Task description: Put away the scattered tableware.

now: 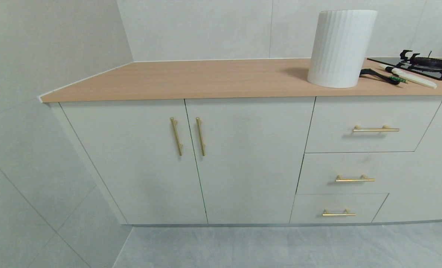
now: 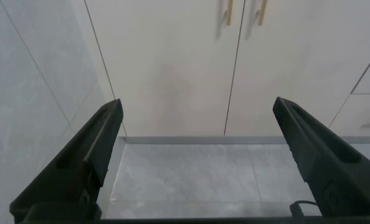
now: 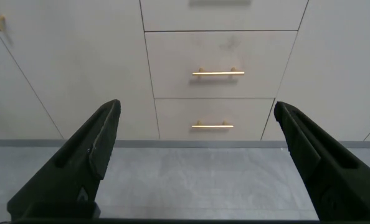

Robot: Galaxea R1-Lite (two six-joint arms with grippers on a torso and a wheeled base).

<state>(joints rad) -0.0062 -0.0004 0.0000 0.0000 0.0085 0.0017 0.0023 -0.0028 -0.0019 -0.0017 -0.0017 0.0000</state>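
Observation:
On the wooden countertop, at the right, stands a tall white ribbed holder. Beside it lie a black-handled utensil, a thin green-handled piece and a white-handled knife-like utensil. My left gripper hangs low in front of the cabinet doors, open, nothing between its fingers. My right gripper is held low before the lower drawers, also open and empty.
A black gas hob sits at the counter's far right. Below are two cabinet doors with gold handles and three drawers with gold pulls. A tiled wall closes the left side. Grey floor lies before the cabinets.

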